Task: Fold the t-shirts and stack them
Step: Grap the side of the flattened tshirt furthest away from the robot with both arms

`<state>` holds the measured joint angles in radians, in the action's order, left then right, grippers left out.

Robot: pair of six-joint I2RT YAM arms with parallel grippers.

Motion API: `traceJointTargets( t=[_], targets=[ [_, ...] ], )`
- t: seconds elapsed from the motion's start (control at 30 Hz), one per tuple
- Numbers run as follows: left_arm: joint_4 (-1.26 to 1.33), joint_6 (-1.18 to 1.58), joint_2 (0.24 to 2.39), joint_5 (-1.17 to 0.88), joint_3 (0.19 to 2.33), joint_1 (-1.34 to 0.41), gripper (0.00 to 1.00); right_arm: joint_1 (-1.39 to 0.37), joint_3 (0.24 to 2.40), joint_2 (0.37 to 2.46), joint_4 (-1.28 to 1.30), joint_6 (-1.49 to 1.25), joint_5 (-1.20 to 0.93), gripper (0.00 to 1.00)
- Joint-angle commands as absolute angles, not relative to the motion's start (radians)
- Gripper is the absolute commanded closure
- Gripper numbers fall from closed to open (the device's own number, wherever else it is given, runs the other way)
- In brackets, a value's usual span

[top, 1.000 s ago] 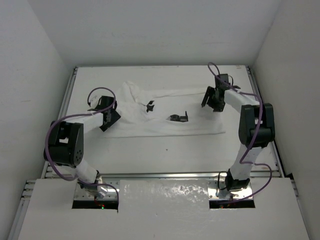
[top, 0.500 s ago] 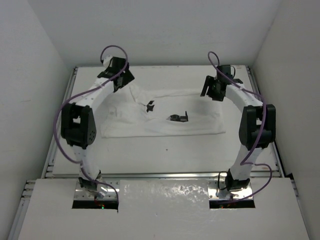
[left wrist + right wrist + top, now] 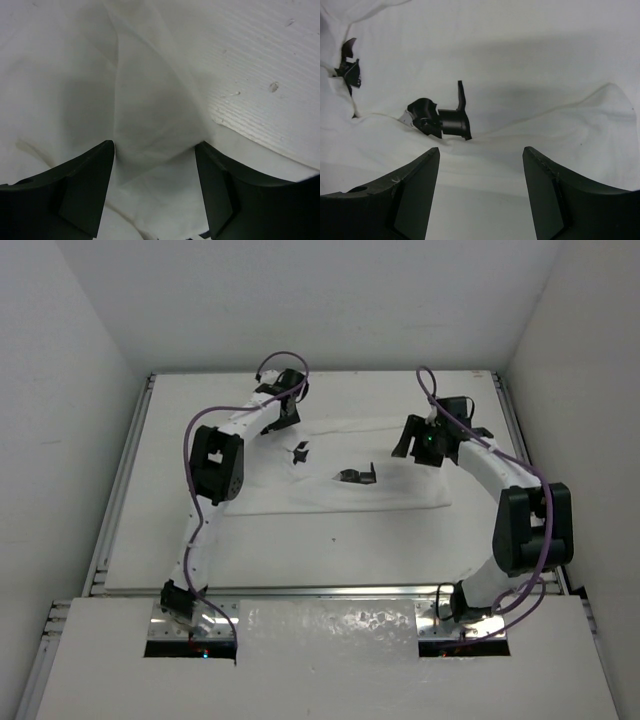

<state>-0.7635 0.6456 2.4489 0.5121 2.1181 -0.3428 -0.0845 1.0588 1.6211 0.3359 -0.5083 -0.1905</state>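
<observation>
Three plain white walls (image 3: 60, 390) enclose a white table (image 3: 330, 545) bearing one t-shirt (image 3: 400, 490).

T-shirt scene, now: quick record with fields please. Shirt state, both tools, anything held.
shirt: white t-shirt, lying wrinkled in a wide band on the table
print: black mark facing up; smaller black bit to its left in the right wrist view
left tool: open, over a raised fold at the shirt's far left corner
right tool: open, over the shirt's right part
held: nothing
fold: not finished
</observation>
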Motion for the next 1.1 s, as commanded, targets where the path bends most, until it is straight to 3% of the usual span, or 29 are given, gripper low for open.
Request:
traceJointTargets(
  t=[0.0,0.67,0.7,0.87,1.07],
  targets=[
    [-0.765,0.603,2.448,0.549,2.189,-0.33,0.36,-0.098,1.055,1.582,0.279,-0.502,-0.238,0.32],
    [-0.617,0.546,2.525,0.506,2.241,-0.327,0.38,-0.156,1.071,1.626,0.268,-0.471,-0.25,0.33],
    [-0.615,0.539,2.531,0.506,2.247,-0.325,0.46,-0.161,1.071,1.628,0.27,-0.469,-0.249,0.33],
    [-0.624,0.526,2.54,0.497,2.25,-0.324,0.51,-0.164,1.075,1.632,0.27,-0.466,-0.241,0.34],
    [-0.629,0.535,2.525,0.509,2.238,-0.324,0.93,-0.17,1.078,1.631,0.279,-0.457,-0.218,0.34]
  ],
)
